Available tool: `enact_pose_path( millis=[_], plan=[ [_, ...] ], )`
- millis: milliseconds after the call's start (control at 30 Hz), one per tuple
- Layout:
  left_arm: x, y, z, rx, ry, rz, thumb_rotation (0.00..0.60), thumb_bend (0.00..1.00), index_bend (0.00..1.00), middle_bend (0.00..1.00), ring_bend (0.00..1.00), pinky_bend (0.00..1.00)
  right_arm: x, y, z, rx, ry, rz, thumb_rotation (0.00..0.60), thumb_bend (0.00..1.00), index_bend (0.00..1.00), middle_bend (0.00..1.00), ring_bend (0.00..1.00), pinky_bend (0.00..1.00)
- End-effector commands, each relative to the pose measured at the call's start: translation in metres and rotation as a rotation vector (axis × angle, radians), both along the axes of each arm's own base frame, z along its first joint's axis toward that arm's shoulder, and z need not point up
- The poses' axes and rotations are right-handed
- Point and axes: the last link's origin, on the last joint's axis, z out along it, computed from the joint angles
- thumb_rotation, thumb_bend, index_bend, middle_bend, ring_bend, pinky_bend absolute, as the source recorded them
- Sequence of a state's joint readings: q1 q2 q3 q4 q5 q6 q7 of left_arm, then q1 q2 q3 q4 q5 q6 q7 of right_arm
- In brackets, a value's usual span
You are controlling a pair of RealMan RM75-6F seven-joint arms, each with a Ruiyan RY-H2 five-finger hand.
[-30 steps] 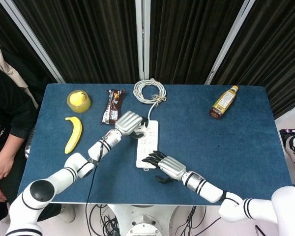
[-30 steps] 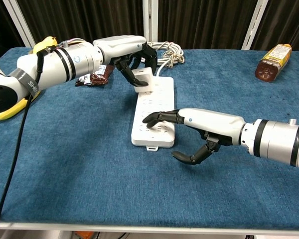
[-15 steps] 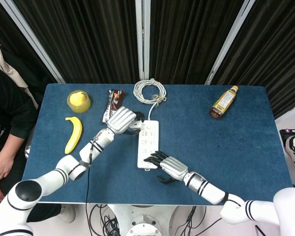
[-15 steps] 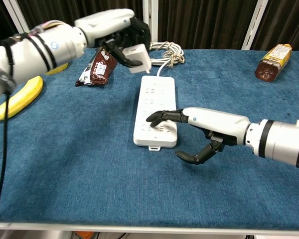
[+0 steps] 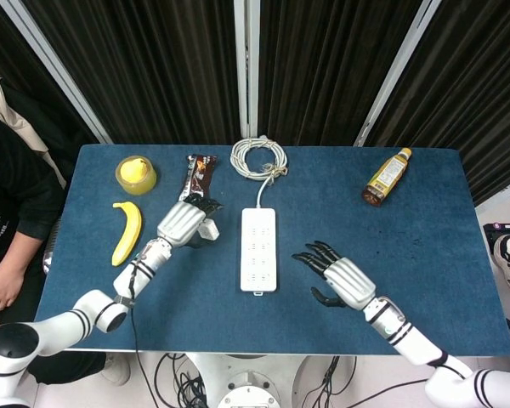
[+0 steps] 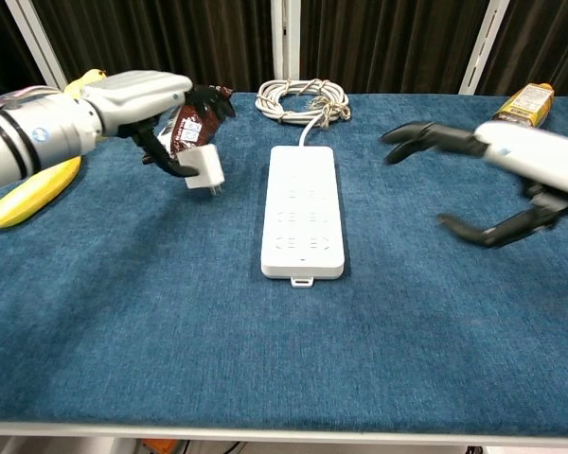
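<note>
Since the earlier frames, left hand [image 6: 161, 118] has carried the white plug adapter [image 6: 205, 168] off the power strip [image 6: 303, 210] and now grips it in its fingers [image 6: 175, 165] left of the strip, above the counter [image 6: 265, 359]. Right hand [image 6: 497, 180] has lifted off the strip's near end; fingers spread, holding nothing. Snack wrapper [image 5: 197, 174] and bottle [image 5: 386, 177] labels are too small to read.
</note>
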State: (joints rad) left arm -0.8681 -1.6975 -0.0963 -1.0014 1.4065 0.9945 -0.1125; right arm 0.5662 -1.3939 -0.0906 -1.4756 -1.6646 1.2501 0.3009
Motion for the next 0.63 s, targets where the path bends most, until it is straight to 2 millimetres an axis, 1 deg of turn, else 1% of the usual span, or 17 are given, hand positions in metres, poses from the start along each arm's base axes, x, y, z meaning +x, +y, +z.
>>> enact_pose_path(
  millis=[33,67,100,167,200,267,300,400,433,533,633],
  plan=[
    [-0.027,-0.009,0.041,0.108,-0.065,0.077,0.600,0.09,0.14,0.13,0.04,0.10,-0.022,0.010,0.036,-0.106,0.061,-0.058,0.600,0.37,0.07,0.14,0.00,0.00],
    [-0.036,-0.013,0.053,0.133,-0.073,0.099,0.600,0.09,0.14,0.13,0.04,0.10,-0.027,0.012,0.045,-0.129,0.082,-0.076,0.600,0.35,0.04,0.13,0.00,0.00],
    [-0.049,-0.019,0.071,0.173,-0.080,0.131,0.600,0.08,0.14,0.13,0.04,0.10,-0.034,0.016,0.055,-0.161,0.107,-0.102,0.600,0.34,0.02,0.12,0.00,0.00],
    [-0.070,-0.031,0.096,0.239,-0.085,0.180,0.600,0.08,0.14,0.13,0.04,0.10,-0.045,0.022,0.070,-0.205,0.138,-0.144,0.600,0.33,0.00,0.11,0.00,0.00],
    [-0.085,-0.042,0.111,0.278,-0.083,0.217,0.600,0.08,0.14,0.13,0.04,0.09,-0.052,0.026,0.078,-0.233,0.154,-0.172,0.600,0.32,0.00,0.10,0.00,0.00],
    [-0.106,-0.060,0.130,0.329,-0.074,0.276,0.600,0.08,0.14,0.13,0.04,0.08,-0.061,0.034,0.089,-0.270,0.166,-0.214,0.600,0.31,0.00,0.09,0.00,0.00],
    [-0.119,-0.073,0.141,0.358,-0.064,0.313,0.600,0.08,0.14,0.13,0.04,0.07,-0.067,0.039,0.096,-0.293,0.168,-0.241,0.600,0.30,0.00,0.09,0.00,0.00],
    [-0.142,-0.106,0.162,0.410,-0.027,0.376,0.600,0.08,0.14,0.14,0.04,0.06,-0.078,0.051,0.107,-0.338,0.167,-0.290,0.600,0.30,0.00,0.09,0.00,0.00],
    [-0.150,-0.121,0.170,0.432,-0.007,0.400,0.600,0.08,0.14,0.14,0.04,0.06,-0.082,0.057,0.111,-0.356,0.163,-0.307,0.600,0.30,0.00,0.09,0.00,0.00],
    [-0.164,-0.157,0.184,0.473,0.022,0.454,0.600,0.08,0.14,0.14,0.04,0.06,-0.089,0.071,0.118,-0.391,0.145,-0.342,0.600,0.31,0.00,0.09,0.00,0.00],
    [-0.170,-0.185,0.191,0.500,0.028,0.492,0.600,0.08,0.14,0.14,0.04,0.05,-0.092,0.082,0.121,-0.405,0.115,-0.356,0.600,0.31,0.00,0.09,0.00,0.00]
  ],
)
